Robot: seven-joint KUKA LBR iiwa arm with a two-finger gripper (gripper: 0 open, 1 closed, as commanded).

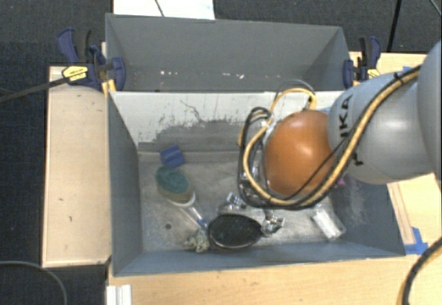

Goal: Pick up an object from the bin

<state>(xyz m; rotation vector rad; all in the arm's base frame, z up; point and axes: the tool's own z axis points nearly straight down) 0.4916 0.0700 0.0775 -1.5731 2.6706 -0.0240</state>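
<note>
My gripper (268, 219) reaches down to the bin floor at the front middle, its metal end showing under the arm's orange cover. A black oval brush-like thing (235, 230) lies flat just left of it, touching or nearly touching the gripper. A scrub brush with a teal oval head and a clear handle lies further left, pointing toward the black oval. A small white and silver piece (327, 222) rests on the floor to the gripper's right.
A small blue block (171, 156) sits at the back left of the floor. A little tangled scrap (197, 243) lies by the front wall, left of the black oval. The arm with its orange cover and cables hides the floor's right middle.
</note>
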